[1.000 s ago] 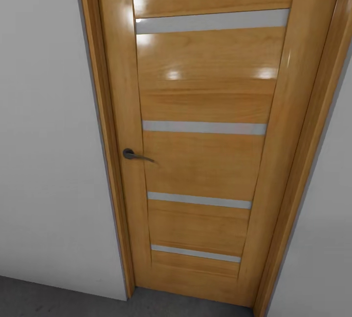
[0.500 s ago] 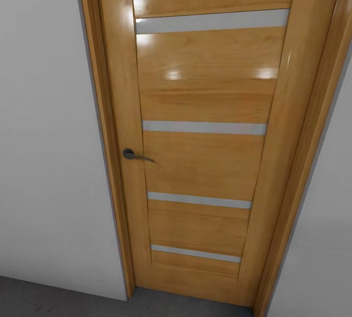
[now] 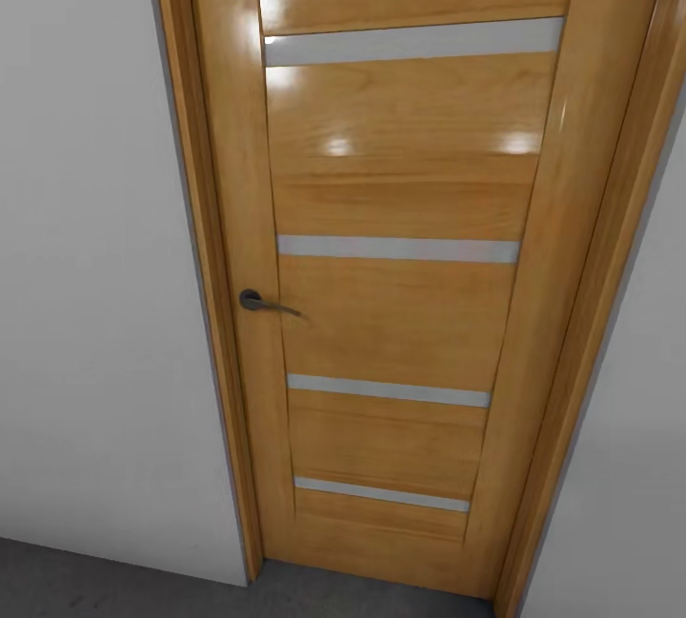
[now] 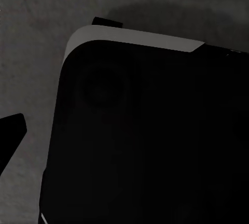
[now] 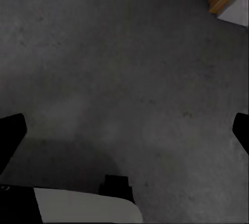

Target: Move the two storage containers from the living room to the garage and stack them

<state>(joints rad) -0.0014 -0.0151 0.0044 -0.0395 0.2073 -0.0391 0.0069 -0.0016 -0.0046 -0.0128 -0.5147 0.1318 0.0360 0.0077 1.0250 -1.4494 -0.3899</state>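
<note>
Bright glare patches on the glossy door (image 3: 400, 218) (wrist views dim, soft).

A closed, glossy honey-coloured wooden door (image 3: 400, 294) stands in its matching wooden frame (image 3: 205, 313), seen from the head view close up and from above. Four narrow frosted pale-grey strips (image 3: 398, 249) cross the door panel at intervals, and soft highlights from overhead light gleam on the varnish near the top. A dark metal lever handle (image 3: 262, 303) sits on the door's left edge. Plain white walls (image 3: 90, 294) flank the frame on both sides. Below, a strip of dark grey, mottled concrete-like floor (image 3: 105, 589) meets the wall and threshold; the same rough grey floor spreads across the right wrist view, shadowed in places.
</note>
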